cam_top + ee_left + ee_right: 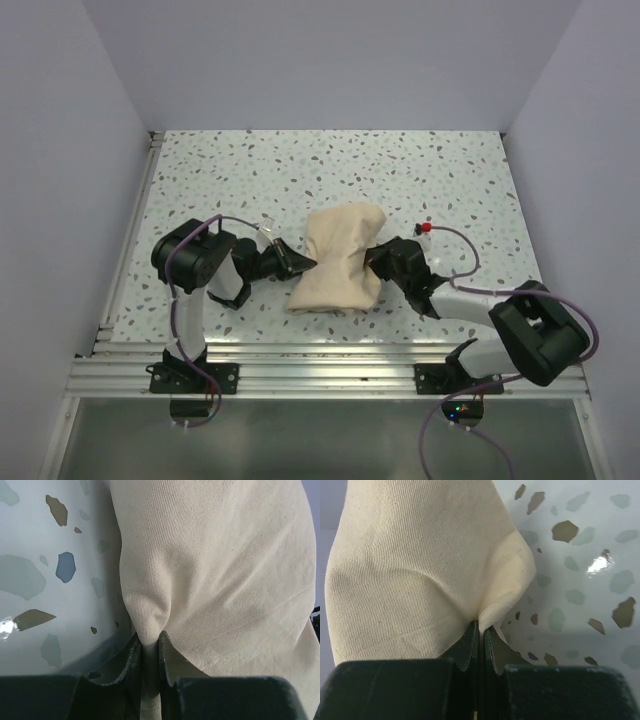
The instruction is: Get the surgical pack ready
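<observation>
Left claw (148,641): nipped onto a surgical pack (338,260) fold.
Right claw (481,628): closed on the opposite fold.
Handling: soft, limp, probably sags; hold bunched edges.

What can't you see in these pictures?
Inside the cloth bundle: every view, the cloth itself covers it.
Its underside: top view, it lies on the table.
Cloth pinched inside the left tool and right tool: wrist views, the closed tools hide it.
Bundle's full outline: wrist views, cut off by picture edges.
</observation>
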Controlling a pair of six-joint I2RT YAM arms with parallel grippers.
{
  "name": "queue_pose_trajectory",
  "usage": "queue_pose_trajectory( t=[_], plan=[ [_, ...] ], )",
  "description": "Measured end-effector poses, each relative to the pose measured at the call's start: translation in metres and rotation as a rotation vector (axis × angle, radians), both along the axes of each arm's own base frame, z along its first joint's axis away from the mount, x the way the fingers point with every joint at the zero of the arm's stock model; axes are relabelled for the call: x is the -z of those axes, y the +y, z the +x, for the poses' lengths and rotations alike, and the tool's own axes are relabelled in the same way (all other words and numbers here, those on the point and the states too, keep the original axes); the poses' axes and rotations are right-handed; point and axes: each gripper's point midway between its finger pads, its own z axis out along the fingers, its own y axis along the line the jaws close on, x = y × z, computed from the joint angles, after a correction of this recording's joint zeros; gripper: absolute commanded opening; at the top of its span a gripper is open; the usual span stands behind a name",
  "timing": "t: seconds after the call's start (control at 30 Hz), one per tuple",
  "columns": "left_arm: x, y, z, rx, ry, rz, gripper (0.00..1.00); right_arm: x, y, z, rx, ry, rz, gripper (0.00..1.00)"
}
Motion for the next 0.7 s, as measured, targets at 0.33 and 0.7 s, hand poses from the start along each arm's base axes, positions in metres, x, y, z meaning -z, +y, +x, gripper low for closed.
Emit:
queue_pose_trajectory(
  t=[0.33, 0.7],
  plan=[
    [0.005, 0.007, 0.007, -0.02, 0.01, 0.001, 0.0, -0.013, 0.032, 0.026, -0.032, -0.152, 0.042, 0.0],
    [0.01, 0.01, 0.009, -0.027, 0.028, 0.006, 0.0, -0.023, 0.055, 0.029, -0.022, -0.262, 0.049, 0.0]
  ],
)
